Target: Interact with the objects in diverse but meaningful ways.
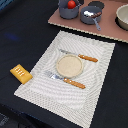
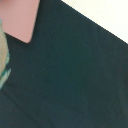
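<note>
Plainly, no brand, label or writing can be read on anything in either view. On the dark tabletop (image 1: 20, 35) lies a pale woven placemat (image 1: 95, 70) with a fine ribbed weave, set at a slant. At its centre sits a round tan plate (image 1: 68, 65) with a raised rim. A knife (image 1: 80, 56) with an orange handle lies at the plate's 1 o'clock side, and a fork (image 1: 66, 80) with a matching handle lies at its 6 o'clock side — both just beside the plate.

Off the mat's edge at 9 o'clock rests a yellow-orange ridged block (image 1: 20, 73), touching or nearly touching the mat's border. At 12 o'clock a pinkish board (image 1: 107, 30) carries two grey pots; a red round tomato (image 1: 72, 4) sits inside the first pot (image 1: 66, 11), while the second pot (image 1: 88, 16) holds a metal utensil. A pale bowl (image 1: 123, 16) shows at the board's far end, cut by the frame.

Open dark surface lies at 9 to 11 o'clock of the mat. The wrist view shows only dark tabletop, a pink corner (image 2: 20, 17) and blurred pale edges — the pincer itself appears in neither view, so its state cannot be told.
</note>
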Available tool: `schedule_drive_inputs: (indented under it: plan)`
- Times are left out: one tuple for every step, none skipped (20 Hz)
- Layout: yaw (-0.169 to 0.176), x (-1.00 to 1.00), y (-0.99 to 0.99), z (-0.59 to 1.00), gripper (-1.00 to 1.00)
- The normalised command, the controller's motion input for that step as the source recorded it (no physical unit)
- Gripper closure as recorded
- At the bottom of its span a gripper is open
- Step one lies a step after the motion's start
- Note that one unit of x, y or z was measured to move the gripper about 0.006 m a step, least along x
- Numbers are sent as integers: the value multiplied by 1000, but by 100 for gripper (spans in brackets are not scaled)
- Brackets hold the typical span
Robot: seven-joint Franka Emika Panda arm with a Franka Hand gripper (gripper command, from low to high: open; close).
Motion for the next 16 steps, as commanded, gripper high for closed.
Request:
schedule_drive_inputs:
  plan:
    - [-3, 37, -1000, 0, -100]
    - [-3, 20, -1000, -40, -100]
    - [0, 17, -1000, -54, -100]
    - [0, 14, -1000, -63, -100]
    - [-1, 3, -1000, -74, -100]
    - [-1, 3, -1000, -74, -100]
    - [-1, 0, -1000, -71, -100]
    - [-2, 0, -1000, -71, -100]
    - [-5, 0, -1000, -69, -100]
    - [-10, 0, -1000, -69, -100]
    - [-13, 0, -1000, -69, -100]
    - [-14, 0, -1000, -69, -100]
    - [-16, 0, -1000, -86, -100]
    - [-12, 0, -1000, -111, -100]
    - [-14, 0, -1000, -137, -100]
    - [-15, 0, -1000, -149, -100]
